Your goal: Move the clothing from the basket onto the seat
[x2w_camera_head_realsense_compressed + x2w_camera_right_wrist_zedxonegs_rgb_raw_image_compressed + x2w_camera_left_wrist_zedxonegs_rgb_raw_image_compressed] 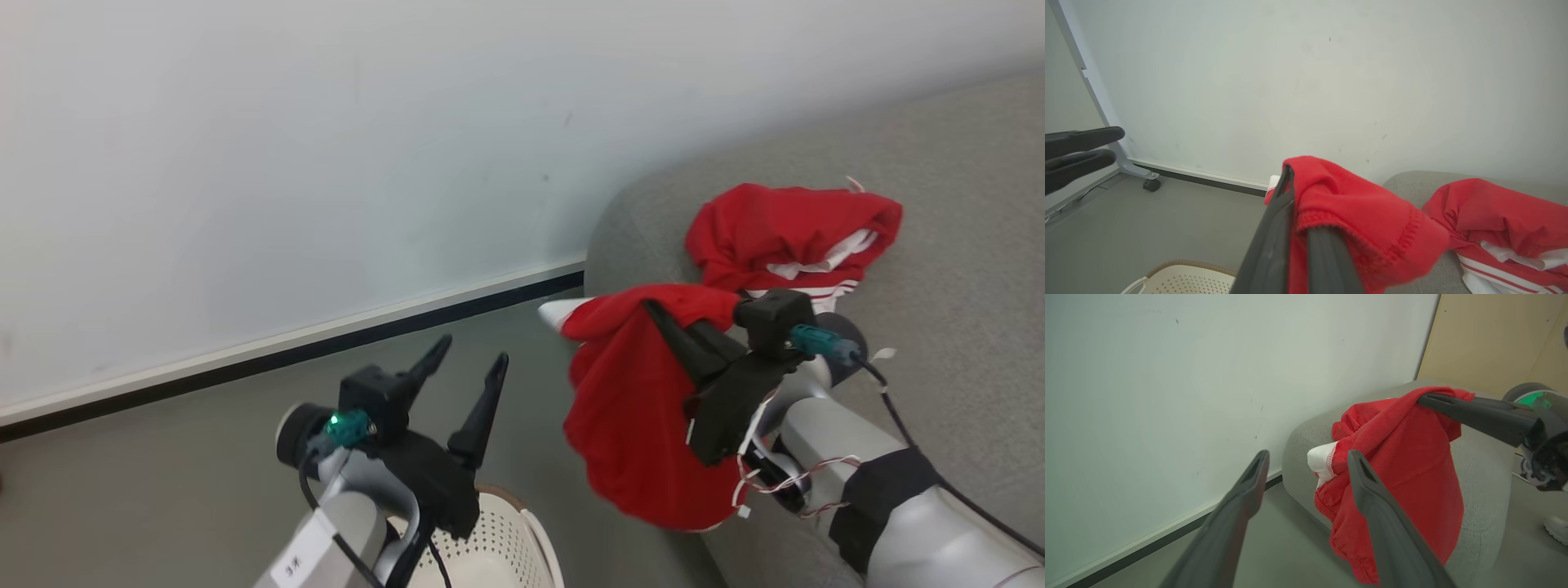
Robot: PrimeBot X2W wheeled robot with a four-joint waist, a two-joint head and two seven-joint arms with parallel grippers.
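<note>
Red clothing (629, 408) pinched in right gripper (653, 309), hanging beside seat (963, 204)

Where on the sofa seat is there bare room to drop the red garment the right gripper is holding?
Bare grey seat lies right of the striped red garment, and there is a smaller patch at the rounded corner to its left. The near edge is crowded: the held garment hangs there from the right gripper.

pale wall (326, 122) with a dark baseboard (326, 347) meets grey floor (163, 490).
</note>
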